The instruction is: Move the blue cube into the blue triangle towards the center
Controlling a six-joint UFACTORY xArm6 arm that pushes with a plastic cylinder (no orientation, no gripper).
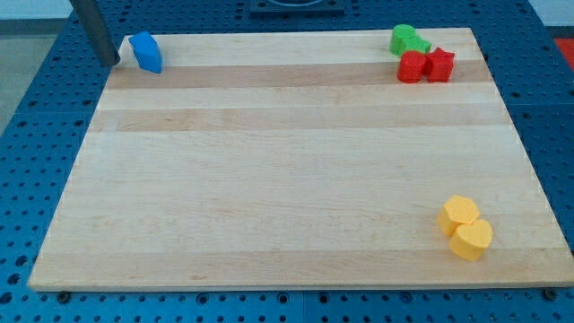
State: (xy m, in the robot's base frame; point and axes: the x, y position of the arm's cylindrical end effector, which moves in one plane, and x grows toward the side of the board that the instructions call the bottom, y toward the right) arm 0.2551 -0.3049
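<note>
Blue is scarce here: one small blue plastic block (146,52), its exact shape hard to read, sits at the top-left corner of the pale wooden board (287,179). My tip (114,63) stands just left of that block, near but apparently apart; there are no jaws, so nothing is held. A second blue piece cannot be made out. By my judgement the push toward the board's centre is not yet done.

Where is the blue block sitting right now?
The blue block sits at the wooden board's top-left corner in the camera view, just right of my tip, far from the red blocks.
</note>
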